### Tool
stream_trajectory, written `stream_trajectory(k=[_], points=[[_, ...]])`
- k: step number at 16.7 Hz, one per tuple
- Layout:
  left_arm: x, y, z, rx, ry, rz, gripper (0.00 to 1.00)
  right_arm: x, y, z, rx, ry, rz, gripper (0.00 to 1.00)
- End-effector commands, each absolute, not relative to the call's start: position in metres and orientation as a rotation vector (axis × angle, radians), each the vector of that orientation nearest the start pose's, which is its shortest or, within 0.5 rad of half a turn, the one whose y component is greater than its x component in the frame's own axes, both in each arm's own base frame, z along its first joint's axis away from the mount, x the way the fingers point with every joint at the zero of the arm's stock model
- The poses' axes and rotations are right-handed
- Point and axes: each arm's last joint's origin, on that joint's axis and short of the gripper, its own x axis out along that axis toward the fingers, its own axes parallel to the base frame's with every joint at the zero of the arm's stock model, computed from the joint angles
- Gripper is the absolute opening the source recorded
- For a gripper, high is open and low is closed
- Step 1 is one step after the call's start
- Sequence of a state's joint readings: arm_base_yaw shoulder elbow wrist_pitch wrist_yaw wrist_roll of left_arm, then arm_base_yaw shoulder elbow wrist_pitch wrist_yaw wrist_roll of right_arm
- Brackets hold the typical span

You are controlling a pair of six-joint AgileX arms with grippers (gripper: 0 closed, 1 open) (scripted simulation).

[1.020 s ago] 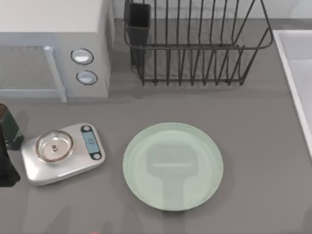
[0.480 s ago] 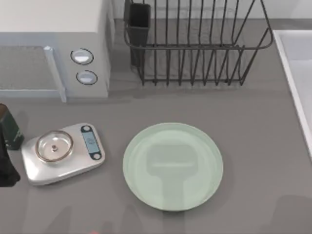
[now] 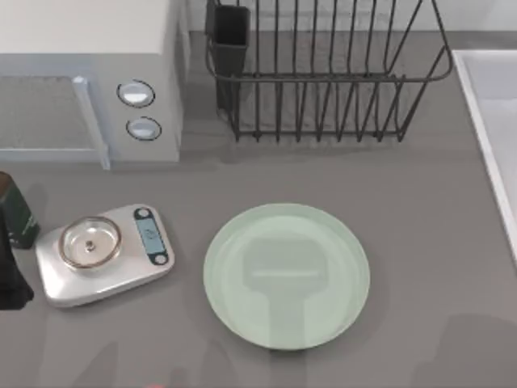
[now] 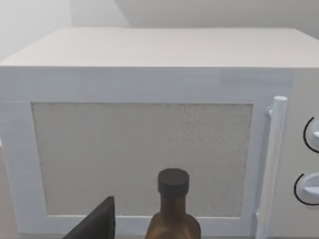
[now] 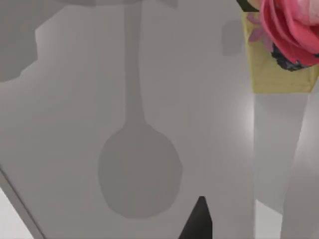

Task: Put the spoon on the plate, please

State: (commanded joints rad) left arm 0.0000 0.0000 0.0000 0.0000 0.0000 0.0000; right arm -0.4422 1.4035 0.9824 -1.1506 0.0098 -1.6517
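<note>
The mint-green plate (image 3: 287, 276) lies bare mid-desk (image 3: 436, 242). A spoon-shaped shadow (image 5: 139, 167) under the right claw (image 5: 199, 223) suggests the spoon hangs there for carrying, though I cannot tell its grip. The left claw (image 3: 10, 279) is parked at the desk's left edge, its grip likewise untellable.

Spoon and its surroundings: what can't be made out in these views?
- Top view: red speck at the bottom edge, too small and cut off to identify.
- Right wrist view: spoon-shaped shadow; what casts it cannot be told.
- Right wrist view: yellow flowered item, cut by the picture's edges, so unidentifiable.
- Bottle: cut by the top view's left edge; in the left wrist view the frame's edge cuts off its body.
</note>
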Motion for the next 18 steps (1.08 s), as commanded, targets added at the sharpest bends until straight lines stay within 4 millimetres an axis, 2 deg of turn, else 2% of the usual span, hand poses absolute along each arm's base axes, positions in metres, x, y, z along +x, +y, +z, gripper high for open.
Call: stream_trajectory(k=[3,5,9,11,14,16,18], points=[[0.106,-0.001,0.160,0.000,0.000,0.000,1.00,0.233,-0.084,0.220,-1.130,1.269,1.121,0.00],[0.106,-0.001,0.160,0.000,0.000,0.000,1.00,0.255,-0.068,0.222,-1.304,1.156,1.305,0.00],[0.106,-0.001,0.160,0.000,0.000,0.000,1.00,0.301,-0.014,0.217,-1.714,0.759,1.790,0.00],[0.106,-0.001,0.160,0.000,0.000,0.000,1.00,0.320,0.023,0.210,-1.916,0.451,2.051,0.00],[0.106,-0.001,0.160,0.000,0.000,0.000,1.00,0.338,0.088,0.199,-2.170,-0.142,2.381,0.00],[0.106,-0.001,0.160,0.000,0.000,0.000,1.00,0.341,0.134,0.192,-2.293,-0.600,2.524,0.00],[0.106,-0.001,0.160,0.000,0.000,0.000,1.00,0.339,0.179,0.187,-2.374,-1.069,2.591,0.00]])
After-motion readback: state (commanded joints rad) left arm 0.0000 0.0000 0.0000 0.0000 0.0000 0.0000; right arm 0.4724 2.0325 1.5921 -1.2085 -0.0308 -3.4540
